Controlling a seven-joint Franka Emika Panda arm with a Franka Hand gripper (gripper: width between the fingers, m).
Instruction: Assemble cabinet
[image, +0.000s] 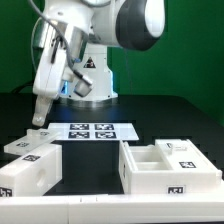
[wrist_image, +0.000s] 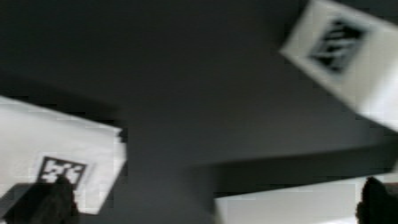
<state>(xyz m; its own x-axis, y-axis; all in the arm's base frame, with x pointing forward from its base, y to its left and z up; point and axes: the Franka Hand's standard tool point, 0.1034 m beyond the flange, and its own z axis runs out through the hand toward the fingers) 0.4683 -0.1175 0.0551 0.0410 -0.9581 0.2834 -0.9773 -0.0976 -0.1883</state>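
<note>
The cabinet lies in separate white tagged parts on the black table. A blocky part (image: 30, 165) rests at the exterior view's left front. An open box with inner compartments (image: 170, 168) stands at the right front. My gripper (image: 39, 118) hangs open above the table, just behind the left part, with nothing held. In the wrist view the gripper (wrist_image: 206, 205) has dark fingertips (wrist_image: 36, 205) spread wide. A white tagged part (wrist_image: 63, 150) lies by one finger and another white surface (wrist_image: 294, 195) lies beneath the gap.
The marker board (image: 93, 130) lies flat mid-table, behind the two parts. The white robot pedestal (image: 92, 78) with a triangle sticker stands at the back. A white tagged surface (wrist_image: 338, 45) shows at the wrist view's far corner.
</note>
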